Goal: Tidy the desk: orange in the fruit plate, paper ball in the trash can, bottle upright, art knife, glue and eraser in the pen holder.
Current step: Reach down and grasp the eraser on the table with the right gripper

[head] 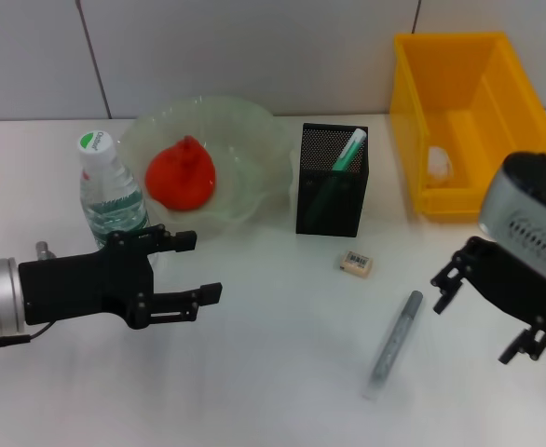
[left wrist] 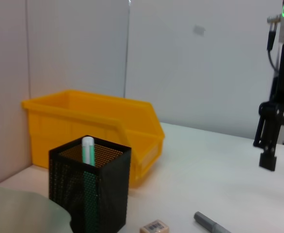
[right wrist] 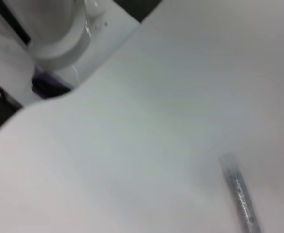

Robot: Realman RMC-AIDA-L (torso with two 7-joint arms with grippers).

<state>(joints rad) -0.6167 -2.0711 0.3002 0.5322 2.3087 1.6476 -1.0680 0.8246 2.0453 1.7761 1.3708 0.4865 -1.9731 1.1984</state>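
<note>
Already the orange was seen lying in the fruit plate, the paper ball inside the trash can, and the bottle standing upright just beside the plate, so those parts were judged done. One green-and-white stick, taken for the glue, was leaned in the pen holder. Left on the desk were the eraser, near the holder's front, and a grey art knife, laid flat between the two arms. The left gripper was held low in front of the bottle, fingers spread and nothing grasped. The right gripper was hung just beside the knife, jaws parted and empty, presumably placed there so that the knife could be taken next
</note>
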